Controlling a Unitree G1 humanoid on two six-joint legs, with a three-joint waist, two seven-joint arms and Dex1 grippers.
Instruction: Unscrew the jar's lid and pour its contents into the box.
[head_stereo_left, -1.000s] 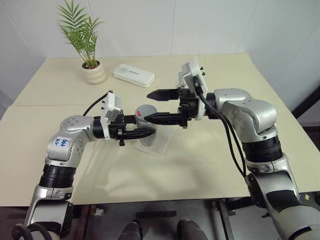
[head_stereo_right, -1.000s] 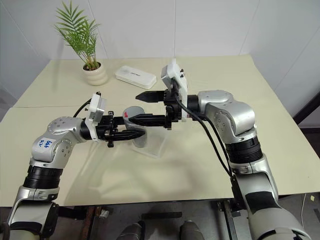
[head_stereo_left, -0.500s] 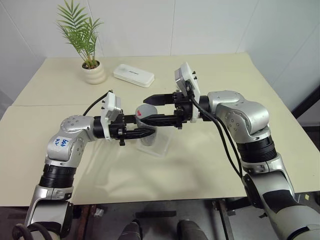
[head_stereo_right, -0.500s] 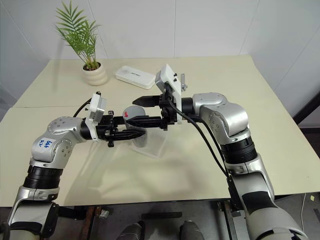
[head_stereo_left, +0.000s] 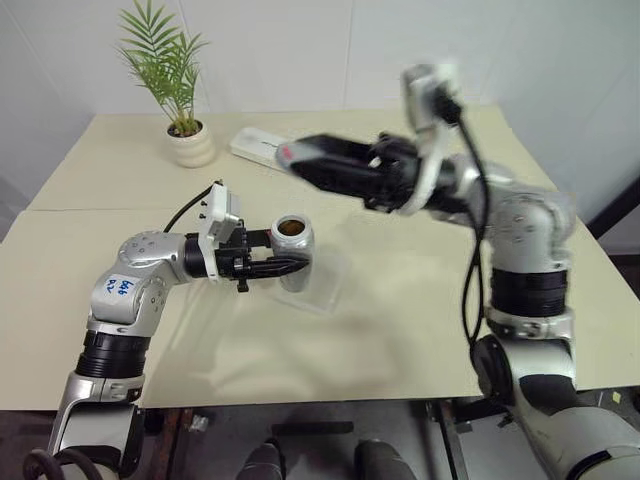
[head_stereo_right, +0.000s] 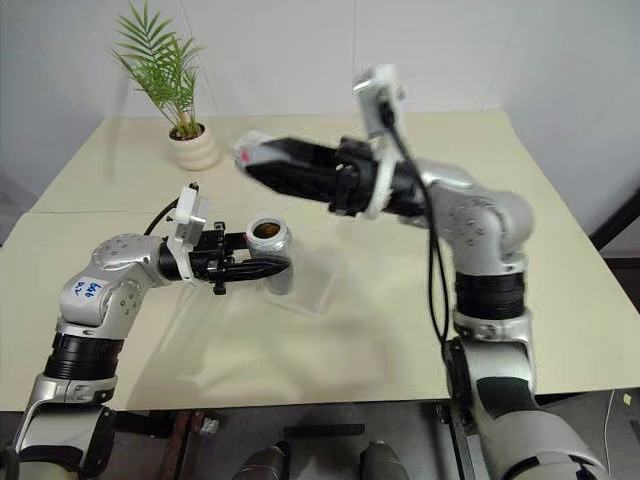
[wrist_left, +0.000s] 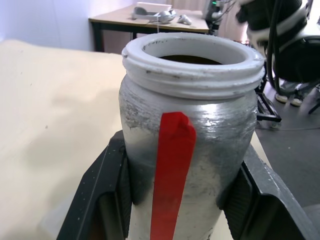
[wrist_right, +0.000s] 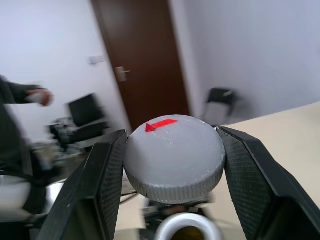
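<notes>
Centre of the left eye view: shallow transparent box (head_stereo_left: 318, 288) lying on the cream table (head_stereo_left: 400, 300), faint outline, wider than the jar. Directly at its left edge: jar (head_stereo_left: 293, 250), upright, open-mouthed, cylindrical with cloudy grey walls, threaded white rim and a red stripe (wrist_left: 172, 175) down the side. Left gripper (head_stereo_left: 300, 264) clamped around the jar body, one black finger on each side. Upper centre, above the jar: right gripper (head_stereo_left: 296, 156) pressed tight on the lid (wrist_right: 174, 156), a round flat grey cap with knurled edge and small red mark. Inside the jar mouth: brownish-amber contents (head_stereo_left: 291, 228).
</notes>
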